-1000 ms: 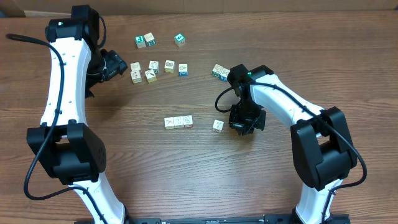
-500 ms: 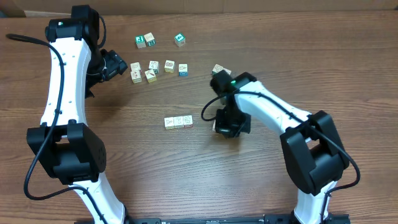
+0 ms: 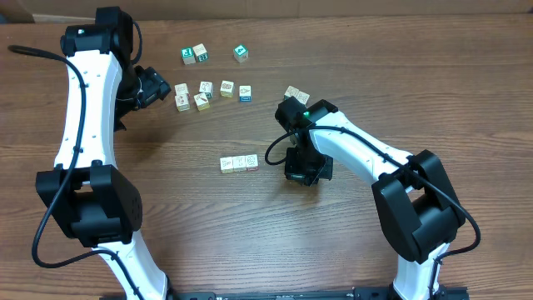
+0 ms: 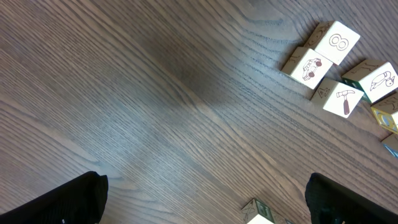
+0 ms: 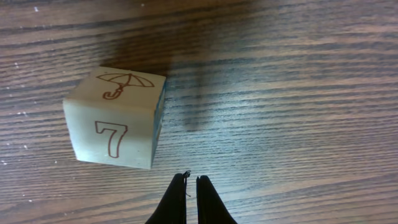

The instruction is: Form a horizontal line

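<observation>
The horizontal line (image 3: 239,163) is a row of three cream cubes touching edge to edge at the table's middle; the rightmost has reddish print. My right gripper (image 3: 303,167) hovers low just right of the row. In the right wrist view its fingers (image 5: 191,179) are shut and empty. A cream cube (image 5: 115,127) printed with a 7 and an umbrella sits just ahead and left of the tips, not touching. In the overhead view that cube is hidden under the wrist. My left gripper (image 3: 150,86) is open at the far left, over bare wood (image 4: 205,186).
Loose cubes lie scattered at the back: a green-faced pair (image 3: 194,55), one (image 3: 241,53), a cluster (image 3: 193,96), two more (image 3: 227,88) (image 3: 246,92), and two (image 3: 296,94) behind my right arm. The left wrist view shows the cluster (image 4: 333,68) and a green-faced cube (image 4: 261,214).
My right gripper has swept left toward the row, and the single cube that lay right of the row is now covered by it. The left arm has not moved.
</observation>
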Robot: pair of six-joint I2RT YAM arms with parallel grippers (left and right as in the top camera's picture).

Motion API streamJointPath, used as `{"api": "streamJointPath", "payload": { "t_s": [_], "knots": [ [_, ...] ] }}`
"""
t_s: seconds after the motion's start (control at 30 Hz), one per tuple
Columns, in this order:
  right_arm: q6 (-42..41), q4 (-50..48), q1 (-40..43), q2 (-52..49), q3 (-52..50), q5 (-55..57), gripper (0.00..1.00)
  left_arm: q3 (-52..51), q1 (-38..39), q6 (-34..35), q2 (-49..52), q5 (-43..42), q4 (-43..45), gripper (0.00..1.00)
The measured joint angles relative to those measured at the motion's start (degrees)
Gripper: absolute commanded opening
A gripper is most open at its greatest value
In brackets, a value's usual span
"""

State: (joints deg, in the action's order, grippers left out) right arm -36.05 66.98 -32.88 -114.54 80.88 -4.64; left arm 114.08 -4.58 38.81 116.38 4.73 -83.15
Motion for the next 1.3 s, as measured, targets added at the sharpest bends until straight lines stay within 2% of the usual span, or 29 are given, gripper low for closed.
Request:
{"api": "streamJointPath", "payload": {
  "t_s": [1.3],
  "knots": [
    [0.0, -2.25, 0.0, 0.0, 0.0, 1.95, 0.05, 0.0, 0.0, 0.0, 0.0, 0.0, 0.0, 1.0]
  ]
}}
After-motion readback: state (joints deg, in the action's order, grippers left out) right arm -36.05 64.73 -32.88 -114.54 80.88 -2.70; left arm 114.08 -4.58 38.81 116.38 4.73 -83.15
